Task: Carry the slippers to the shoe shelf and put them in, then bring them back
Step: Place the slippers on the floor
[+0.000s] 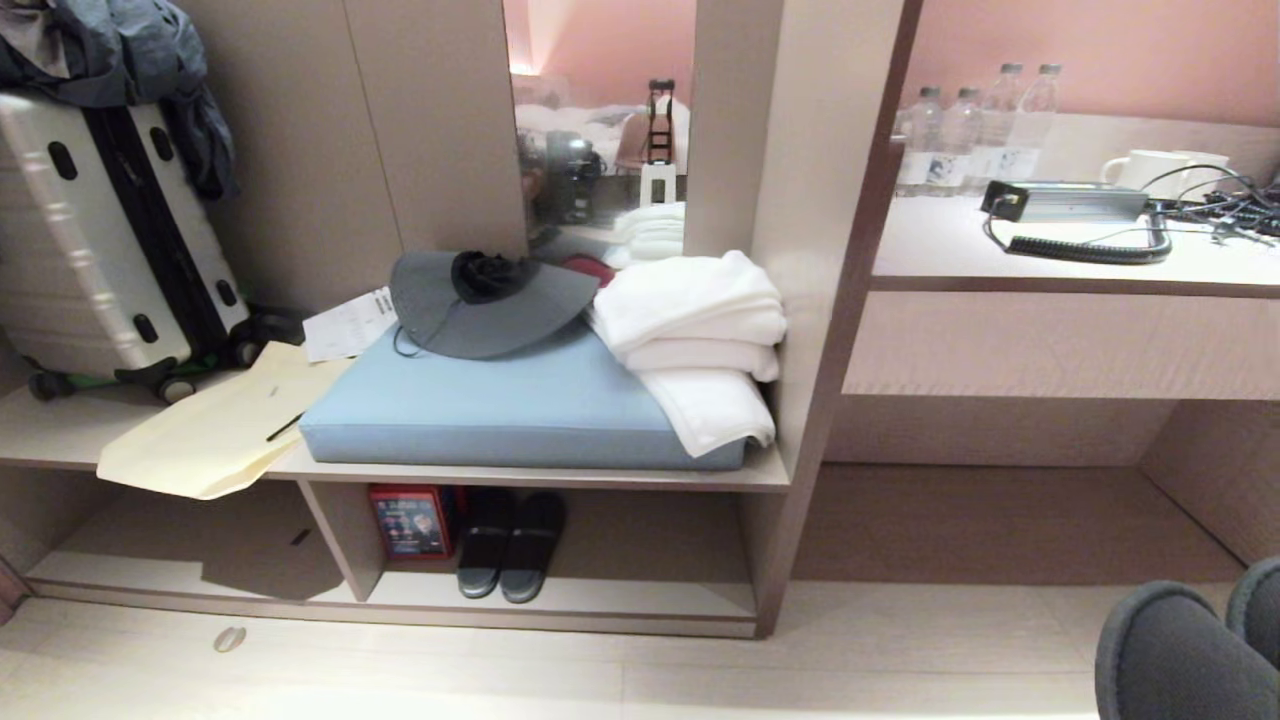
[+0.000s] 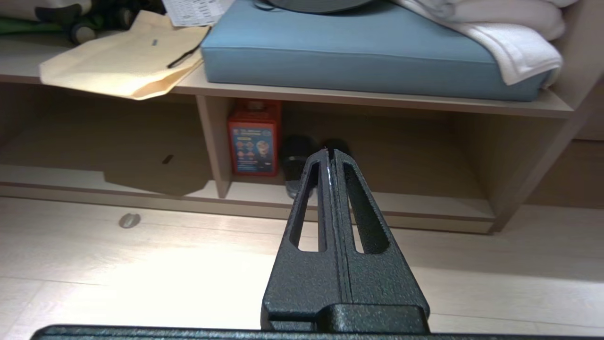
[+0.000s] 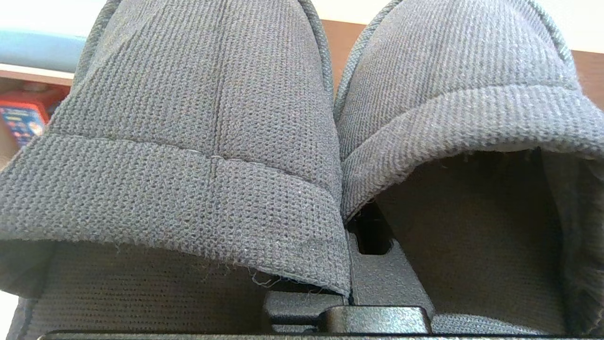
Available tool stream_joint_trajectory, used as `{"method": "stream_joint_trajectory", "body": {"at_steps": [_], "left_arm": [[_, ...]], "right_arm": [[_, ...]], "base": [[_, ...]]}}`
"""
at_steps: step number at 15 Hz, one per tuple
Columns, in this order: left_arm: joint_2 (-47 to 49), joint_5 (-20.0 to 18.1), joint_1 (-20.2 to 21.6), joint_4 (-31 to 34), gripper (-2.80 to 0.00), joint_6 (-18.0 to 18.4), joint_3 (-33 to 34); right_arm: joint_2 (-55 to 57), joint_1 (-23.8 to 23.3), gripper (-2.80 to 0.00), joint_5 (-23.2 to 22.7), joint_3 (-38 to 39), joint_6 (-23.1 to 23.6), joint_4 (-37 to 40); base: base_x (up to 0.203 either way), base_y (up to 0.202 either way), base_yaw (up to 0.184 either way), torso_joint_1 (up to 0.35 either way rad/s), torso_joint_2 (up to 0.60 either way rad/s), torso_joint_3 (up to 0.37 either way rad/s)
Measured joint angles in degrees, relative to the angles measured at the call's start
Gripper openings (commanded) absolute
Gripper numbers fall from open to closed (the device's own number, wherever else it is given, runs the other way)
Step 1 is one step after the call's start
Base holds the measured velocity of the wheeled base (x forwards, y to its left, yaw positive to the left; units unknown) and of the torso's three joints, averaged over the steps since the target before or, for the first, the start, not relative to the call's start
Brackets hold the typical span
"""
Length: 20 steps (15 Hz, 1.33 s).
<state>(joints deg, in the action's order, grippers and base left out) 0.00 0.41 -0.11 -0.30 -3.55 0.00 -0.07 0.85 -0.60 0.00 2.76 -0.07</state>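
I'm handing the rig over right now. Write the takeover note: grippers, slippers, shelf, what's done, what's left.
Left gripper: shut, empty, pointing at the shoe shelf.
Right gripper: shut on the grey knit slippers, at the robot's right, outside the shelf.
Shelf's right compartment: black slides beside a red box.
Done: pair gripped.
Left: likely shelving it, then bringing it back.

Your slippers are a grey knitted, closed-toe pair with rounded ends. They sit side by side, touching, raised off the floor at five o'clock in the head view, cut off by the frame. The shoe shelf is a low beige cubby at seven o'clock, split by an upright divider.
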Motion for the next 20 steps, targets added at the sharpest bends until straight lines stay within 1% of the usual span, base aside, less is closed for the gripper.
{"method": "stream_joint_trajectory", "body": {"at_steps": [15, 16, 20], "left_arm": [[0.0, 0.0, 0.0, 0.0, -2.80, 0.0, 0.0], [0.0, 0.0, 0.0, 0.0, -2.80, 0.0, 0.0], [0.0, 0.0, 0.0, 0.0, -2.80, 0.0, 0.0]], "right_arm": [[0.0, 0.0, -2.80, 0.0, 0.0, 0.0, 0.0], [0.0, 0.0, -2.80, 0.0, 0.0, 0.0, 0.0], [0.0, 0.0, -2.80, 0.0, 0.0, 0.0, 0.0]], "base": [[0.000, -0.195, 0.002, 0.002, 0.00, 0.003], [0.000, -0.117, 0.006, -0.002, 0.00, 0.006], [0.000, 0.000, 0.000, 0.000, 0.00, 0.000]]}}
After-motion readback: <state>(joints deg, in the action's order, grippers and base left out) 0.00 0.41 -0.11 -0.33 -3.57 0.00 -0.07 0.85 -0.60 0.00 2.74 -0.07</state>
